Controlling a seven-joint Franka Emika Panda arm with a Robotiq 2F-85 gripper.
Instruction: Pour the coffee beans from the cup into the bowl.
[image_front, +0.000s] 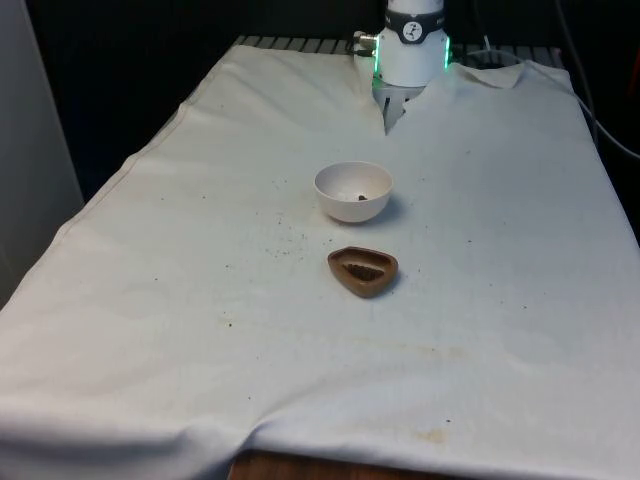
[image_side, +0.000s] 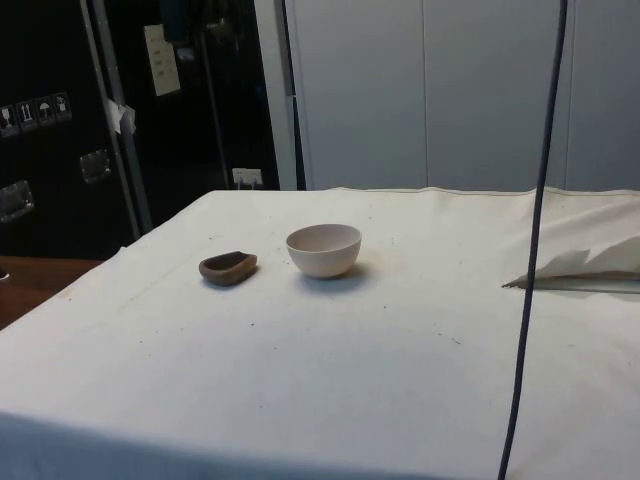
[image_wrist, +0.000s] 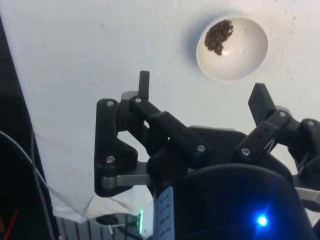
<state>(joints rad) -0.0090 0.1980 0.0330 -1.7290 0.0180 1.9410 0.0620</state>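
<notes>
Spread wide and empty, the hand (image_wrist: 202, 95) is held above the white-clothed counter (image_front: 480, 330), over the white bowl (image_wrist: 232, 47) of coffee beans (image_wrist: 219, 36); dark cabinets are seen behind.

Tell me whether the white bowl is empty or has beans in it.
Not empty: the white bowl holds a small dark heap of coffee beans at one side of its bottom; most of its inside is bare.

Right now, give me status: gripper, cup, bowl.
Gripper open, empty, high above the cloth. Brown cup upright beside white bowl, apart. Coffee beans in bowl. Nothing in the way.
</notes>
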